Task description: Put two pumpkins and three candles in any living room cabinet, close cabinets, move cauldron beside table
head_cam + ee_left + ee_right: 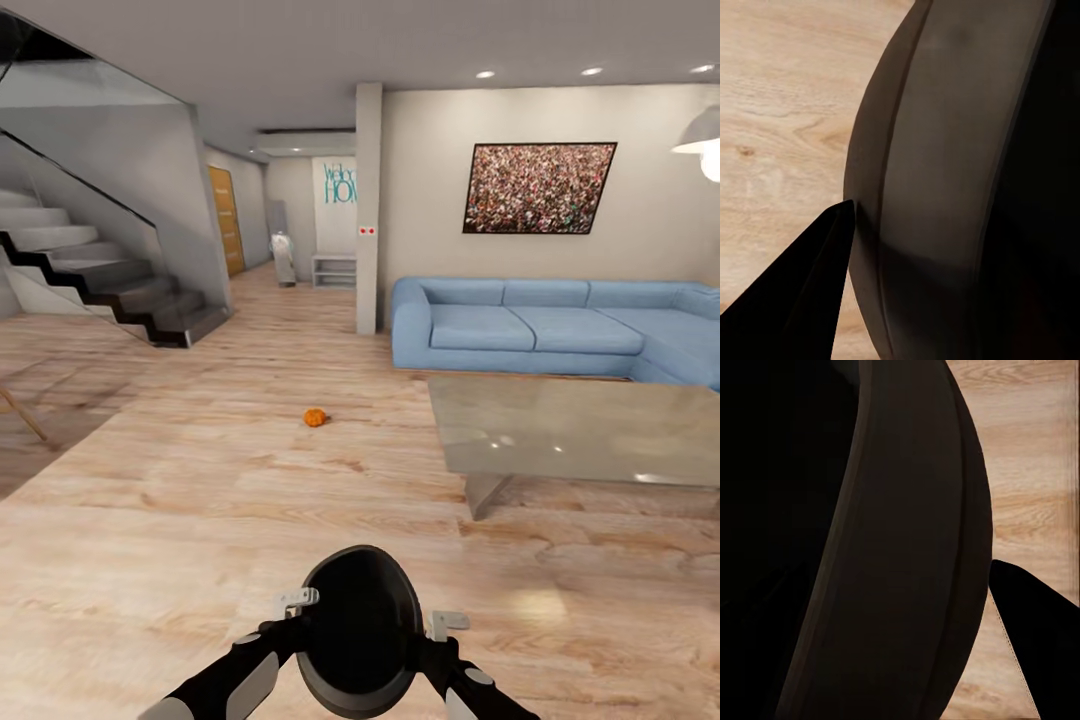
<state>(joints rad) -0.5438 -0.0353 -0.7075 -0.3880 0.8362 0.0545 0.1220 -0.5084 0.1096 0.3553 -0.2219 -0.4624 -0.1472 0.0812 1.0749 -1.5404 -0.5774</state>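
The black cauldron (360,630) hangs low in front of me above the wooden floor, its wide mouth facing me. My left gripper (299,606) grips its left rim and my right gripper (446,626) its right rim, both shut on it. Its dark wall (945,187) rises beside one black finger (802,300) in the left wrist view. In the right wrist view the same wall (870,547) stands next to a dark finger (1035,622). One orange pumpkin (315,417) lies on the floor ahead, left of the glass-topped table (580,430).
A blue corner sofa (560,325) stands behind the table against the far wall. A pillar (368,210) rises left of the sofa. Stairs (110,280) climb at the left, and a hallway opens beyond. Wide floor lies between me and the pumpkin.
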